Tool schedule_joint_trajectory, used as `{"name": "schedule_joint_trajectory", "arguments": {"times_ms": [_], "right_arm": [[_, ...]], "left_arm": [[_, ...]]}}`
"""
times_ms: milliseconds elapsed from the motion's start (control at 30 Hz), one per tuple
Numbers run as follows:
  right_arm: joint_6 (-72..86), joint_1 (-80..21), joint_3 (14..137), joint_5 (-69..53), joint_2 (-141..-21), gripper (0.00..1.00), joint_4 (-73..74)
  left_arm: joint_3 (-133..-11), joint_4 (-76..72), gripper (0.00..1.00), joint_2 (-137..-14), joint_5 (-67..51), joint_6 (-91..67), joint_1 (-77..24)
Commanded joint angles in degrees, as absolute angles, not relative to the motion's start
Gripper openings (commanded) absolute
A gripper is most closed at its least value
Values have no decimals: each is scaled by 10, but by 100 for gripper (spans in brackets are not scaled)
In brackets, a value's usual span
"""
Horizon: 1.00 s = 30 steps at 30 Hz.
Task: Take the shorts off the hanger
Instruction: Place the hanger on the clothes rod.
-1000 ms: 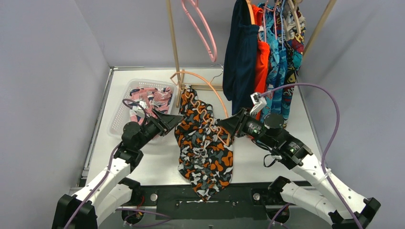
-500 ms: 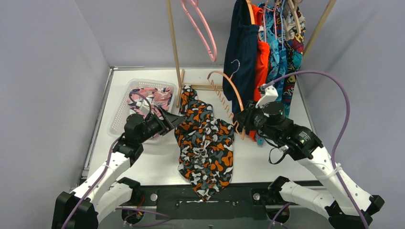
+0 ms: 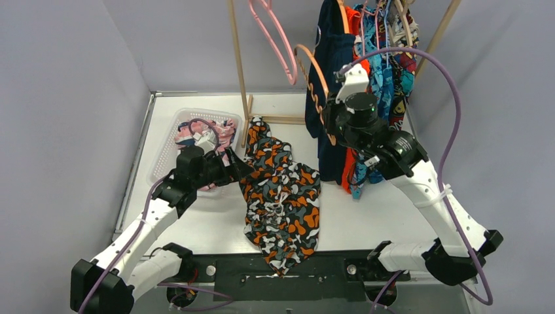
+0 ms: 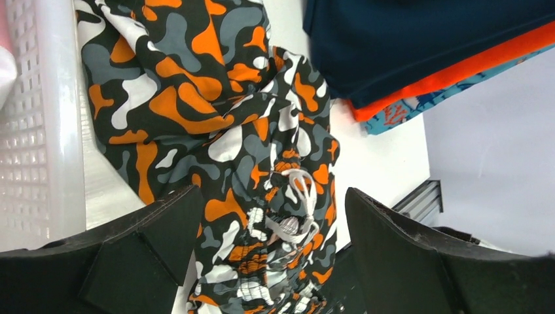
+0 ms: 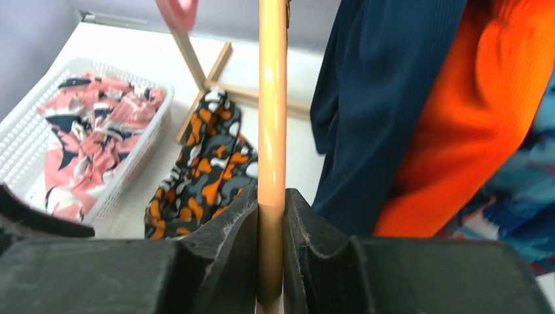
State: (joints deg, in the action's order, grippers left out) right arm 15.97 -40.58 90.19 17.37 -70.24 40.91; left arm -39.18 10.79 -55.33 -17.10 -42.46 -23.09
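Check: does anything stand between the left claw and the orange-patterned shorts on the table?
Nothing visible does. The open left claw sits right at the edge of the shorts; the basket lies beside it.

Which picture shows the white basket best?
The top view: nearly the whole basket shows, pink shorts inside. The right wrist view shows most of it at an angle; the left wrist view only a strip of its wall.

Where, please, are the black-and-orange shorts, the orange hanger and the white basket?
black-and-orange shorts (image 3: 281, 196): top external view, middle of the fabric.
orange hanger (image 5: 271, 131): right wrist view, its bar at mid-length.
white basket (image 3: 162, 157): top external view, left wall.
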Motion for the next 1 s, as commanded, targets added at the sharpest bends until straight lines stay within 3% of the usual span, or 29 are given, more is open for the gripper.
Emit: {"name": "schedule_joint_trajectory", "arguments": {"times_ms": [0,433,967], "right_arm": [[67,-406,1006,218,-747,0,351],[-5,-388,1214,217,-872,0,342],[24,-319,1361,86,-973,0,381]], "left_arm": [[-415,118,80,-562,-179,-389,-241],[-407,121,80,-603,-170,-367,-295],[-418,114,80,-626,-174,-371,-319]]}}
